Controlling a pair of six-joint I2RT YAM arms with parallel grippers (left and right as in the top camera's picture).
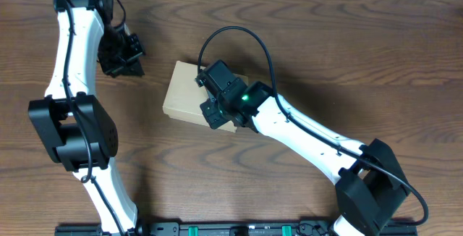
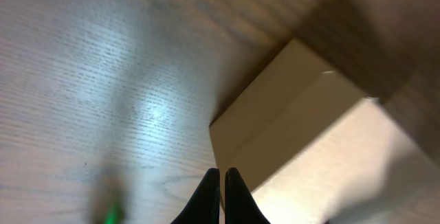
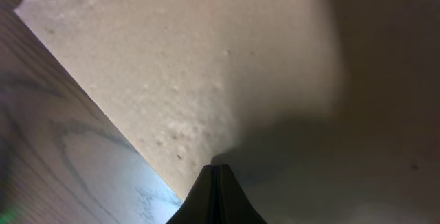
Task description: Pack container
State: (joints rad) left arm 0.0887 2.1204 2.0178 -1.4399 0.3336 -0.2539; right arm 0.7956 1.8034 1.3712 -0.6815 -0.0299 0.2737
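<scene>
The container (image 1: 182, 95) is a plain tan cardboard box lying in the middle of the table with its flap lid down. My right gripper (image 1: 211, 114) is over the box's right part, shut, with nothing between its fingers. In the right wrist view its closed tips (image 3: 214, 169) are right at the lid (image 3: 206, 66), which fills most of the frame. My left gripper (image 1: 132, 65) is shut and empty, off to the left of the box and apart from it. The left wrist view shows its tips (image 2: 222, 174) above the wood, with the box's near corner (image 2: 302, 128) just ahead of them.
The wooden tabletop (image 1: 325, 40) surrounds the box. The left arm (image 1: 72, 69) runs up the left side, and the right arm (image 1: 311, 138) crosses from the lower right. A black rail (image 1: 231, 229) lines the front edge.
</scene>
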